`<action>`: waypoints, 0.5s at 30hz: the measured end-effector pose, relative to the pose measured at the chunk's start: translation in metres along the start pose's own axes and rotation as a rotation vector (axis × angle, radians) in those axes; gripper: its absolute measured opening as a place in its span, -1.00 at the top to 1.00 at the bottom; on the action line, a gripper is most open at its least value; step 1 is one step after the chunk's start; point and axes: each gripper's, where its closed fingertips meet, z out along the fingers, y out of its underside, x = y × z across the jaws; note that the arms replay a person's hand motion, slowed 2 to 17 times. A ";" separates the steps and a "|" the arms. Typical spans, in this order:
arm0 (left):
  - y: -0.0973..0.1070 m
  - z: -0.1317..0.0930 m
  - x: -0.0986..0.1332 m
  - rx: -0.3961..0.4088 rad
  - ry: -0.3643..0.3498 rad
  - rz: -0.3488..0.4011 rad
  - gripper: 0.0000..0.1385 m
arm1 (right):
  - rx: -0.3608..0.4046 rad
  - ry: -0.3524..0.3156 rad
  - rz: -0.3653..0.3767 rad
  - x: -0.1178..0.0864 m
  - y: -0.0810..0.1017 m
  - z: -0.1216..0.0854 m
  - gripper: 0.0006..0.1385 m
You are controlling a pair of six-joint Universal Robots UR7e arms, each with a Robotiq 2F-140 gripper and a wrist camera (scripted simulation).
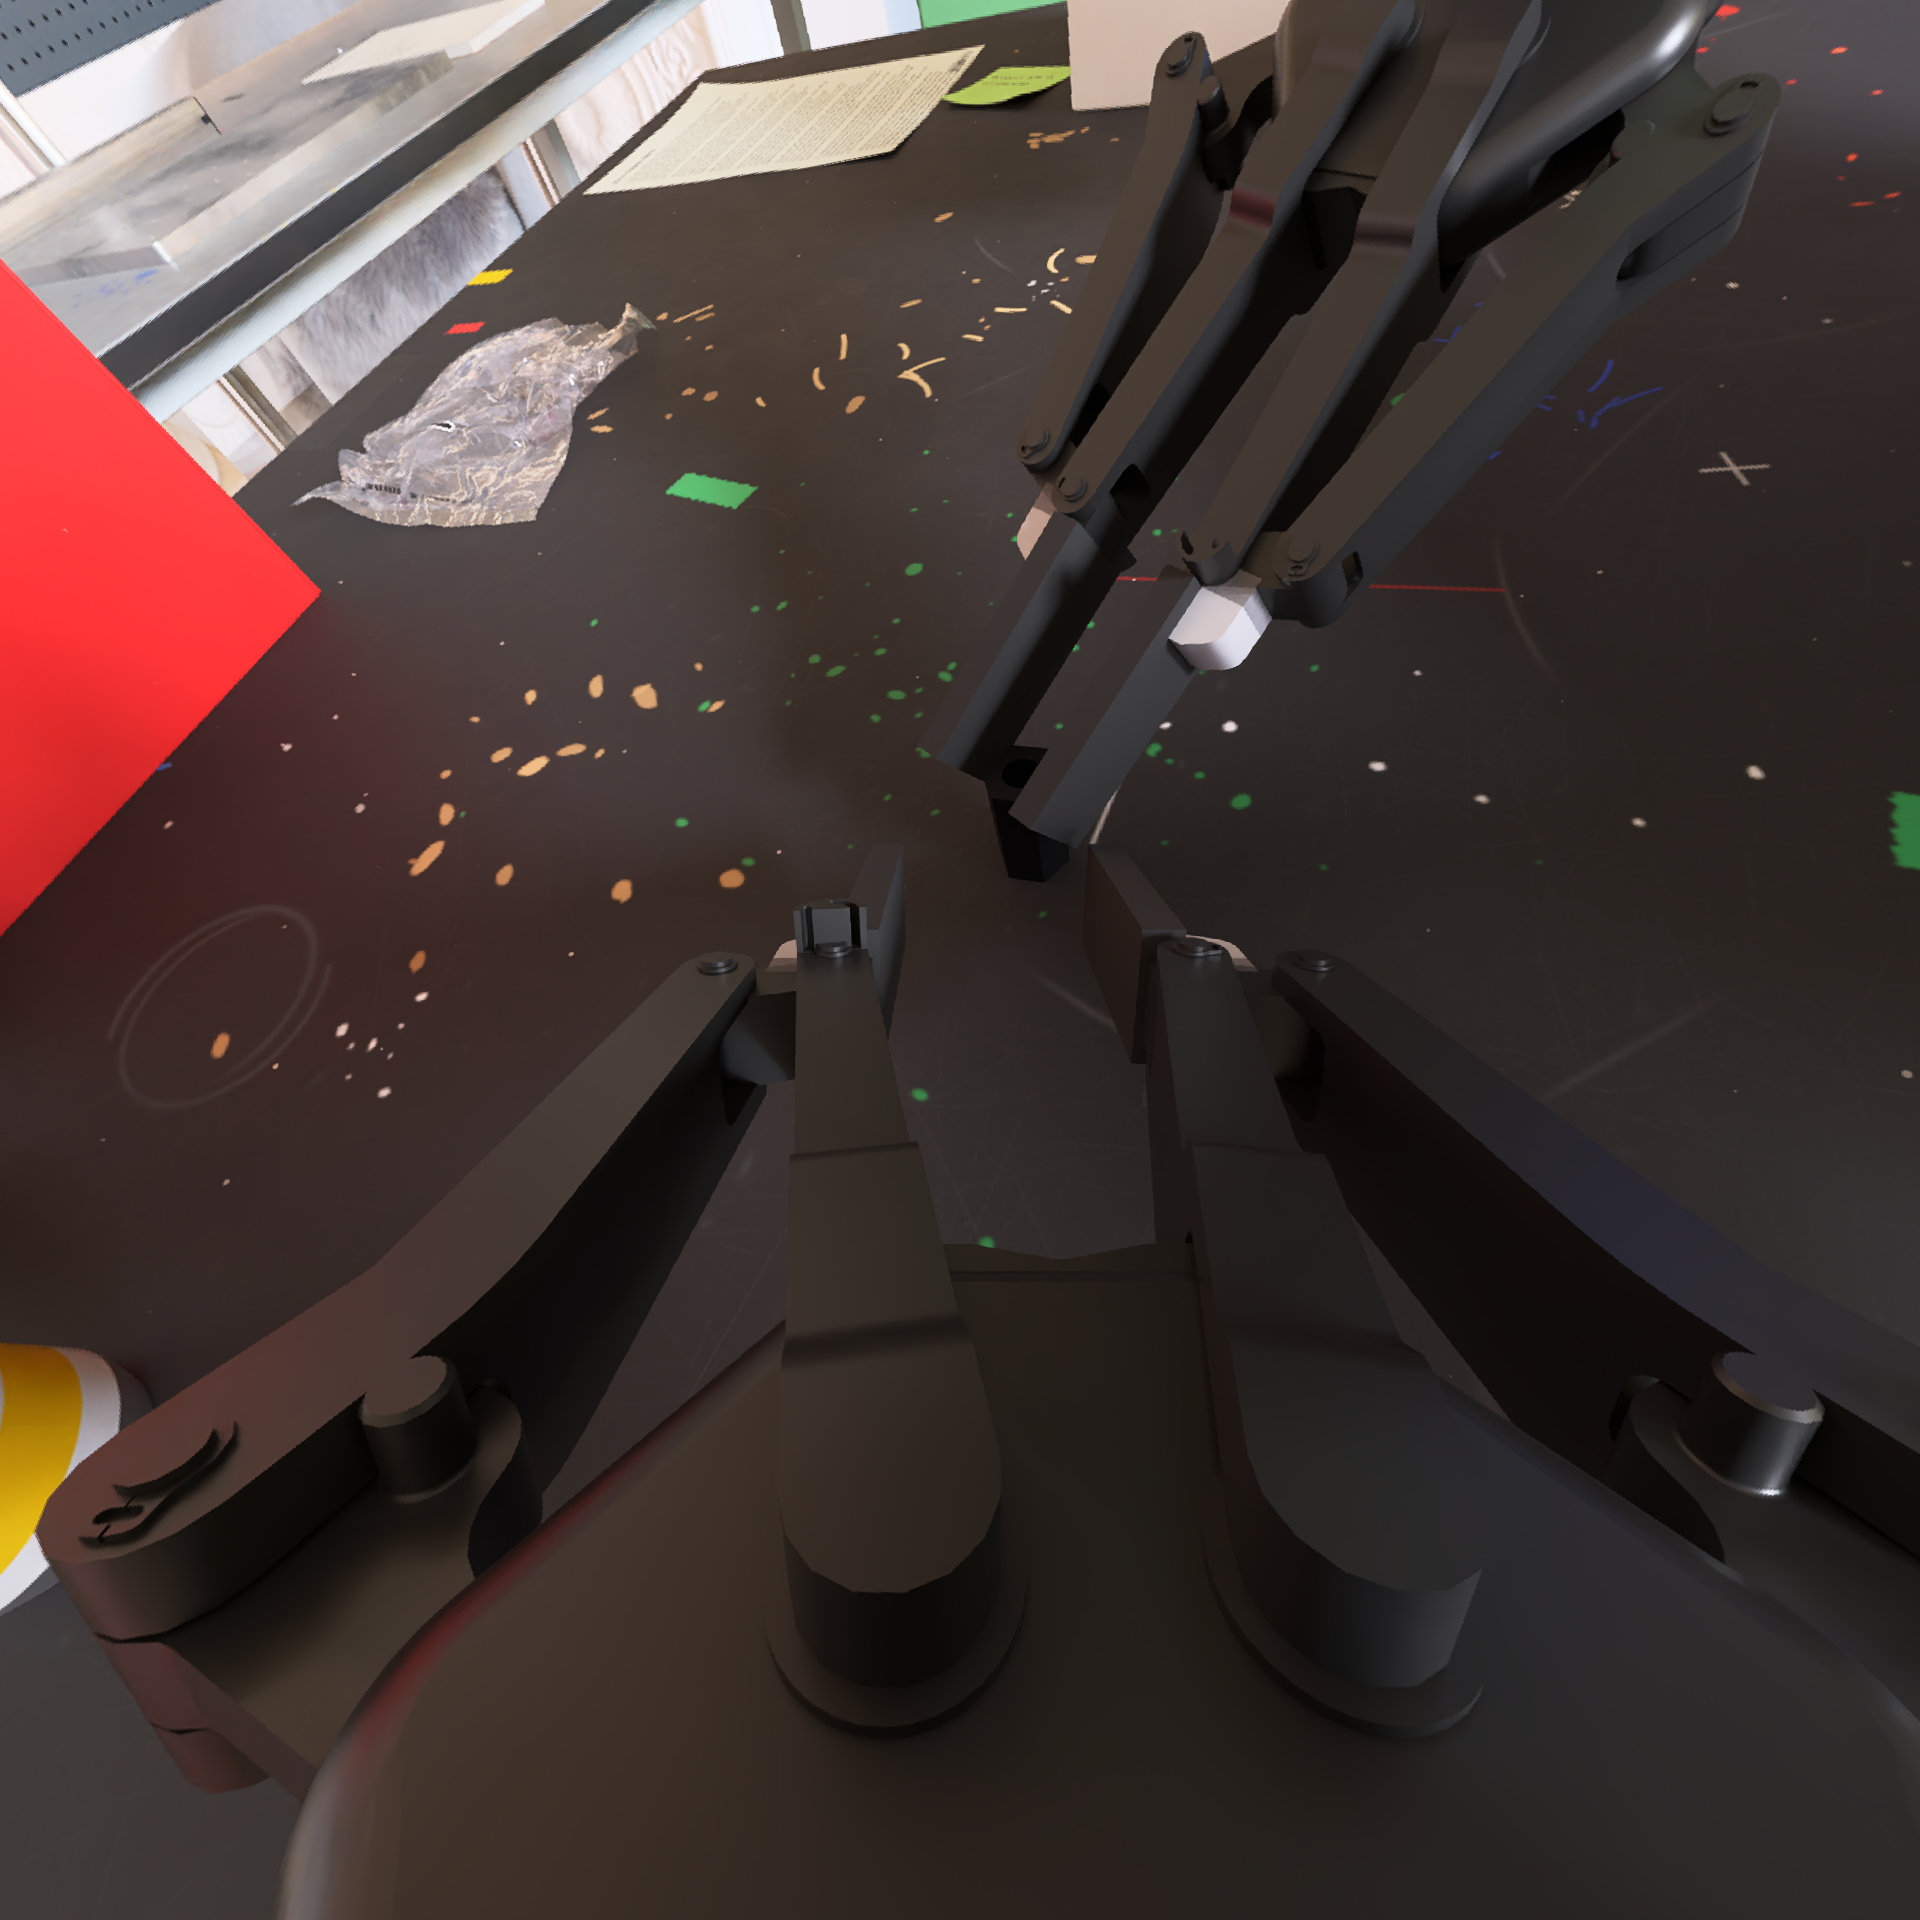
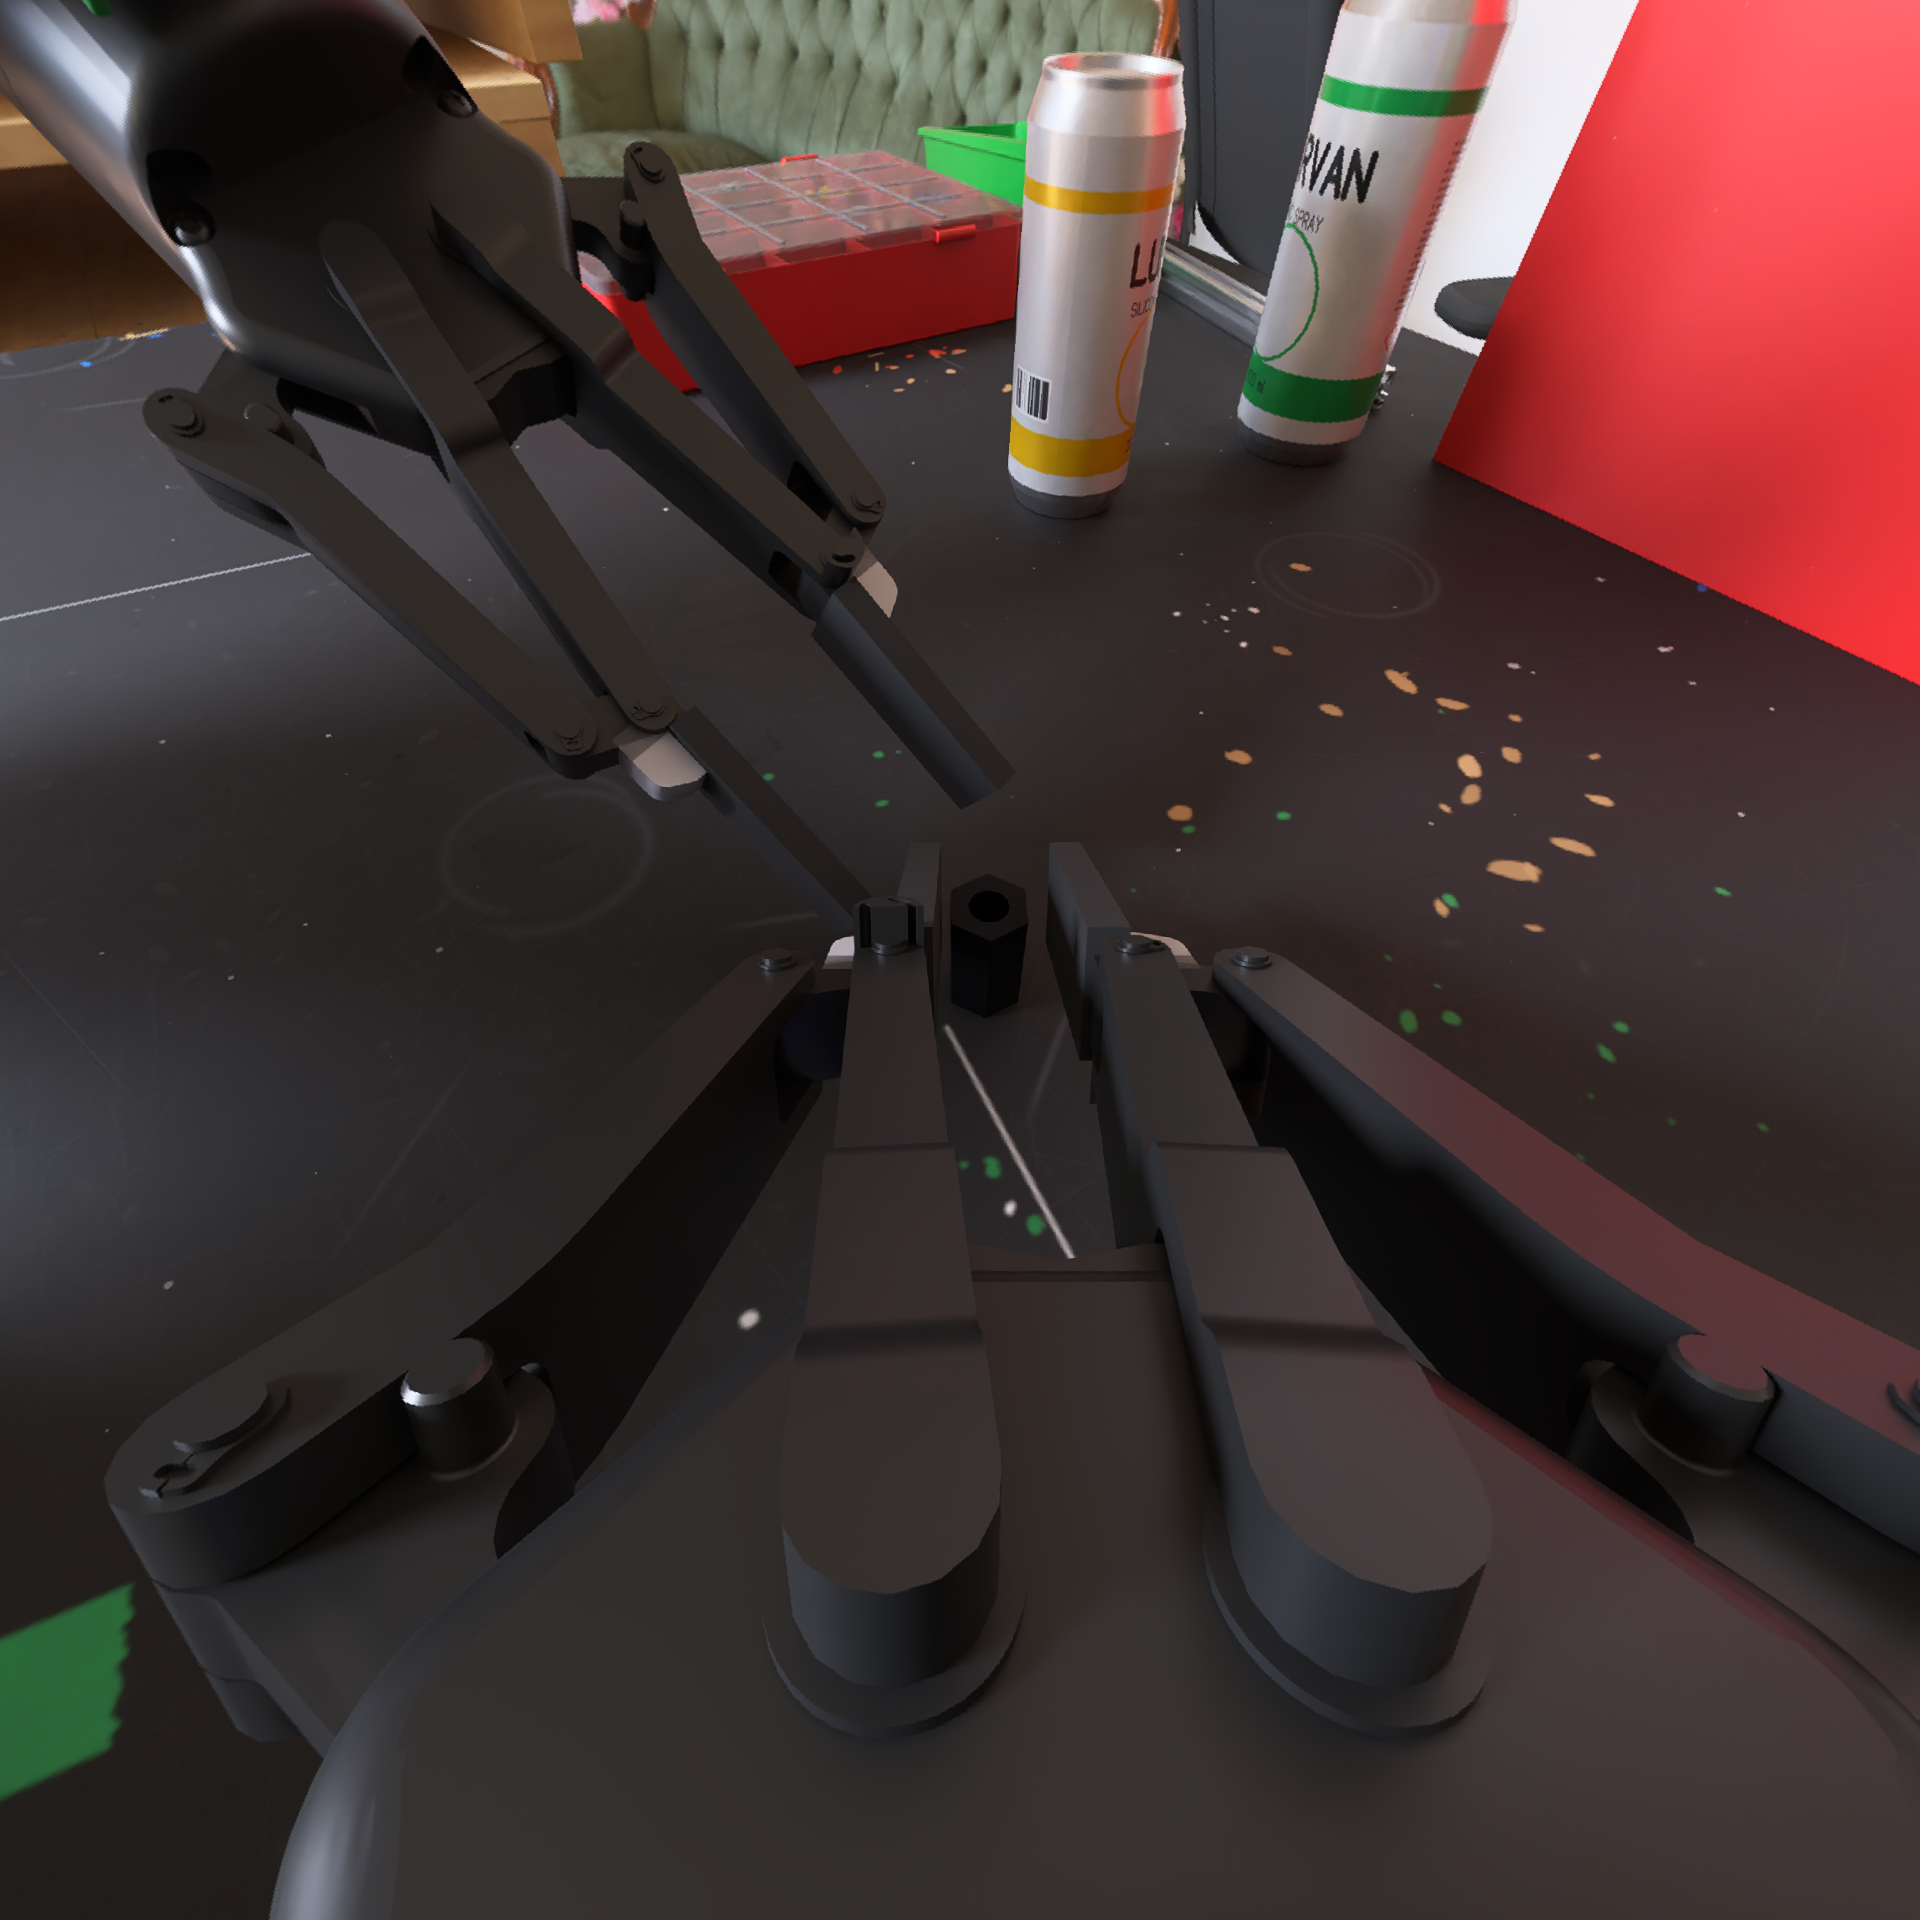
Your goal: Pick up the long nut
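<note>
The long nut (image 2: 987,940) is a black hexagonal sleeve that stands upright, hole up, on the dark table (image 2: 1247,727). My right gripper (image 2: 992,883) is partly open around it, one finger on each side. In the left wrist view the right gripper (image 1: 1013,795) comes down from the upper right, with the nut (image 1: 1031,847) showing between and below its fingertips. My left gripper (image 1: 997,914) is open and empty, its tips just in front of the nut. In the right wrist view it (image 2: 920,847) reaches in from the upper left.
A red panel (image 2: 1714,364) stands at the right. Two tall cans (image 2: 1091,281) (image 2: 1351,229), a red compartment box (image 2: 852,249) and a green bin (image 2: 971,145) stand behind. A crumpled plastic bag (image 1: 488,416) and a paper sheet (image 1: 790,114) lie farther off.
</note>
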 end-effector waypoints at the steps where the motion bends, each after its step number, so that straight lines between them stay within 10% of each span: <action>1: 0.000 0.000 0.000 0.001 0.002 -0.003 0.32 | -0.002 0.001 -0.003 0.000 0.000 0.000 0.61; 15: 0.001 0.000 0.000 0.004 0.019 -0.030 0.30 | -0.038 -0.001 -0.036 -0.002 0.003 0.005 0.73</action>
